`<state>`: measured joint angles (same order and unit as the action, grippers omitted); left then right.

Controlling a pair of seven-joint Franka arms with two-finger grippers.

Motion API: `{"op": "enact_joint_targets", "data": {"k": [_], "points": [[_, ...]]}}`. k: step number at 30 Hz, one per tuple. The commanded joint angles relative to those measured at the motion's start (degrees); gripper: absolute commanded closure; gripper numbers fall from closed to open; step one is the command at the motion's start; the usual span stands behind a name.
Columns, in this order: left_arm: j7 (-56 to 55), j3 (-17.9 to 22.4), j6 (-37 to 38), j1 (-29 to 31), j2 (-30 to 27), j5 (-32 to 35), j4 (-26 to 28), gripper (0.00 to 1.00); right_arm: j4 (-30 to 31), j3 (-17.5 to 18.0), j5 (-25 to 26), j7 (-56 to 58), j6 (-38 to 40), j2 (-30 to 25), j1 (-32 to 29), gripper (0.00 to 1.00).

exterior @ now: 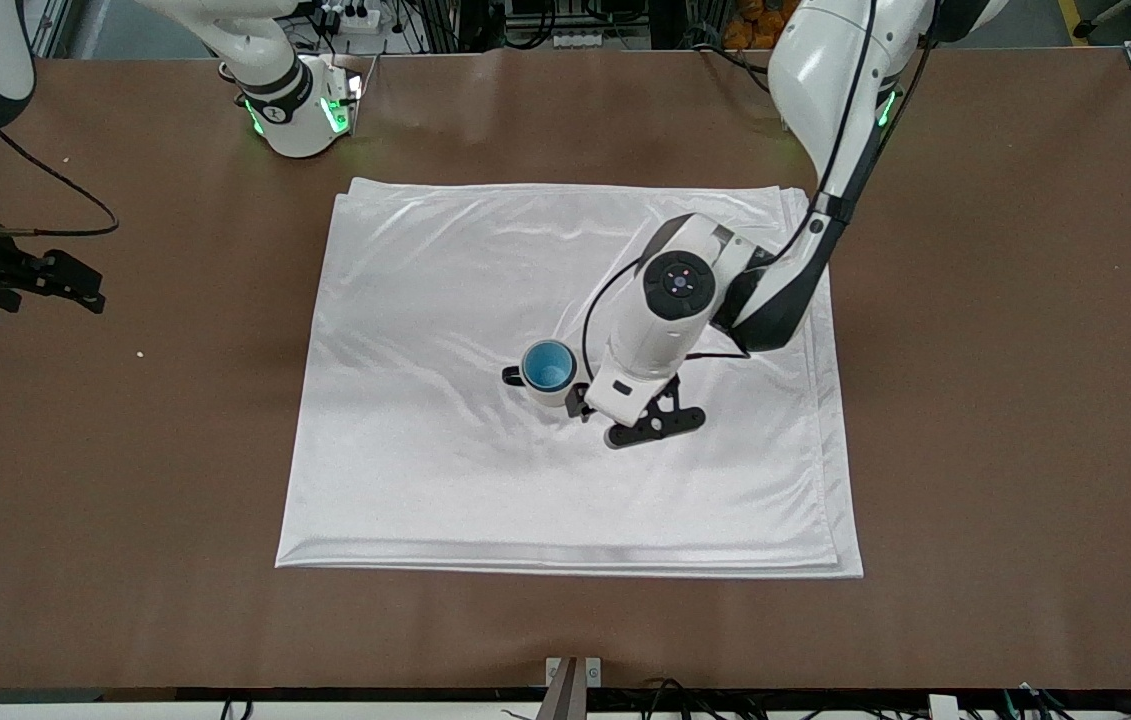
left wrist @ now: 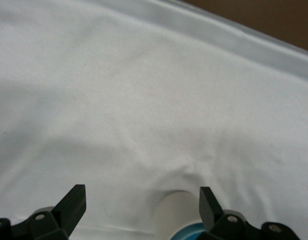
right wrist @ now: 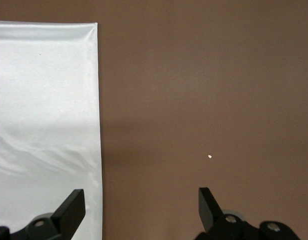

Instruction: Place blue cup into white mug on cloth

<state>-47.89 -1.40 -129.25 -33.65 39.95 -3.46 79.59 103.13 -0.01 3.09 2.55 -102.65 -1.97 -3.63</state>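
Observation:
The blue cup (exterior: pixel 548 365) stands upright inside the white mug (exterior: pixel 547 396), whose dark handle points toward the right arm's end. The mug stands near the middle of the white cloth (exterior: pixel 425 480). My left gripper (exterior: pixel 597 408) is open and empty just beside the mug, well above the cloth, on the side toward the left arm's end. In the left wrist view the mug (left wrist: pixel 175 210) and the cup's blue rim (left wrist: pixel 190 233) show close to one finger of the open left gripper (left wrist: pixel 142 200). My right gripper (exterior: pixel 90 285) is open and empty, waiting over bare table.
The brown table (exterior: pixel 1005 400) surrounds the cloth. The right wrist view shows the cloth's edge (right wrist: pixel 43 100), bare table (right wrist: pixel 204 90) and a small white crumb (right wrist: pixel 210 156) under the open right gripper (right wrist: pixel 141 200). The cloth also fills the left wrist view (left wrist: pixel 143 100).

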Motion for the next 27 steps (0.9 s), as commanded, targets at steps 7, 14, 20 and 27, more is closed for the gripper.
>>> {"op": "enact_joint_targets", "data": {"k": [7,14,20,27], "points": [[11.22,-0.62,5.4,9.56,-3.65,-0.05,0.83,0.0,-1.44,0.45,-0.71,-0.88,0.43,0.74,-0.59,0.0],[19.31,-0.62,9.45,14.83,-4.09,-0.14,0.83,0.0,-1.53,0.45,-0.71,-0.88,0.43,0.74,-0.5,0.0],[24.76,-0.62,12.61,18.52,-5.58,-0.05,1.09,0.0,-1.53,0.45,-0.8,-0.88,0.52,0.74,-0.59,0.0],[38.47,-0.8,19.2,24.76,-8.13,-0.4,1.26,0.0,-1.44,0.45,-0.8,-0.88,0.43,0.74,-0.59,0.0]]}}
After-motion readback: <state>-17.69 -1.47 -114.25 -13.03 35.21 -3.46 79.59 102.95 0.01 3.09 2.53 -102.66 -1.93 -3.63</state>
